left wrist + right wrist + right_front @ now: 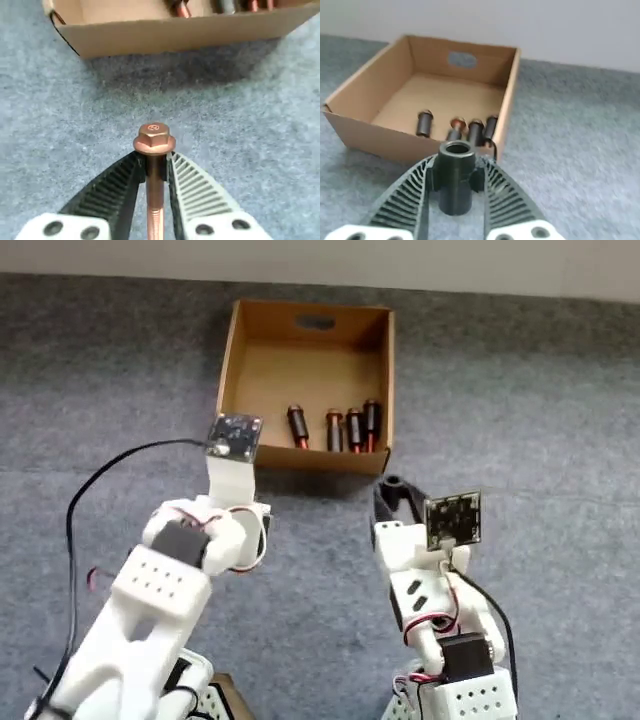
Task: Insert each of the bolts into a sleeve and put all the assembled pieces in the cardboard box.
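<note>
My left gripper [155, 167] is shut on a copper bolt [154, 145], hex head pointing away from the wrist, just short of the cardboard box [165, 32]. My right gripper [456, 175] is shut on a black sleeve [455, 175], held upright with its open bore showing, in front of the box's [375, 135] near wall. In the high view the left arm [215, 530] sits below the box's [235, 370] left corner and the right gripper [395, 495] below its right corner. Several assembled pieces [335, 427] lie along the box's front wall.
Grey carpet [520, 410] covers the table around the box. A black cable [110, 475] loops out from the left arm. A pale wall [545, 25] stands behind the box.
</note>
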Controlling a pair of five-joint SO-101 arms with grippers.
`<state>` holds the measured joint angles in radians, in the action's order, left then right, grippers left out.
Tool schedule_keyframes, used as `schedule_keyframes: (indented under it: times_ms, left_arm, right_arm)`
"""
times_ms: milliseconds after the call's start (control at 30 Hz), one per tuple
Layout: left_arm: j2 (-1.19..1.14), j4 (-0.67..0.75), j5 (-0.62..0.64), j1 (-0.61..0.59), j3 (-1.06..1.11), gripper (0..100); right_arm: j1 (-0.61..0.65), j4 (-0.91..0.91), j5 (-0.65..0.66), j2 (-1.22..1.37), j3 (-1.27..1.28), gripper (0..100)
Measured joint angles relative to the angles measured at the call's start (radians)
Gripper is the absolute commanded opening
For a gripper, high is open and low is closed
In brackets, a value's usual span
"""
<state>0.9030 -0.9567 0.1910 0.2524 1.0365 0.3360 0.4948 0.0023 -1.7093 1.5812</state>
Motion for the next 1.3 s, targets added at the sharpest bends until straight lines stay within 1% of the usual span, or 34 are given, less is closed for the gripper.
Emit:
schedule_keyframes:
  times_ms: [67, 167, 267, 367, 433, 567, 700, 800, 900, 1000, 1133, 1300]
  left_arm:
    - [0.144, 0.037, 0.000, 0.000, 0.034, 1]
    - [0.376, 0.137, 0.000, 0.000, 0.101, 1]
    - [0.612, 0.281, 0.000, 0.000, 0.203, 1]
    - [0.821, 0.414, 0.000, 0.002, 0.304, 1]
    - [0.881, 0.470, 0.000, 0.012, 0.334, 1]
    - [0.850, 0.554, 0.000, 0.100, 0.336, 1]
    - [0.779, 0.678, 0.000, 0.210, 0.338, 1]
    - [0.709, 0.721, 0.000, 0.270, 0.338, 1]
    - [0.649, 0.729, 0.000, 0.284, 0.325, 1]
    - [0.608, 0.729, 0.008, 0.282, 0.267, 1]
    - [0.537, 0.729, 0.115, 0.282, 0.213, 1]
    - [0.419, 0.729, 0.149, 0.284, 0.167, 1]
  right_arm:
    - [0.044, -0.094, 0.000, 0.000, 0.031, 0.5]
    - [0.098, -0.196, 0.000, 0.000, 0.075, 0.5]
    - [0.144, -0.250, 0.000, 0.000, 0.091, 0.5]
    - [0.153, -0.295, 0.000, 0.002, 0.095, 0.5]
    - [0.155, -0.316, 0.000, 0.002, 0.095, 0.5]
    - [0.155, -0.331, 0.000, 0.002, 0.095, 0.5]
    - [0.155, -0.331, 0.000, 0.002, 0.095, 0.5]
    - [0.155, -0.331, 0.000, 0.002, 0.095, 0.5]
    - [0.155, -0.331, 0.000, 0.002, 0.095, 0.5]
    - [0.155, -0.331, 0.000, 0.002, 0.095, 0.5]
    - [0.155, -0.331, 0.000, 0.002, 0.095, 0.5]
    - [0.155, -0.331, 0.000, 0.002, 0.095, 0.5]
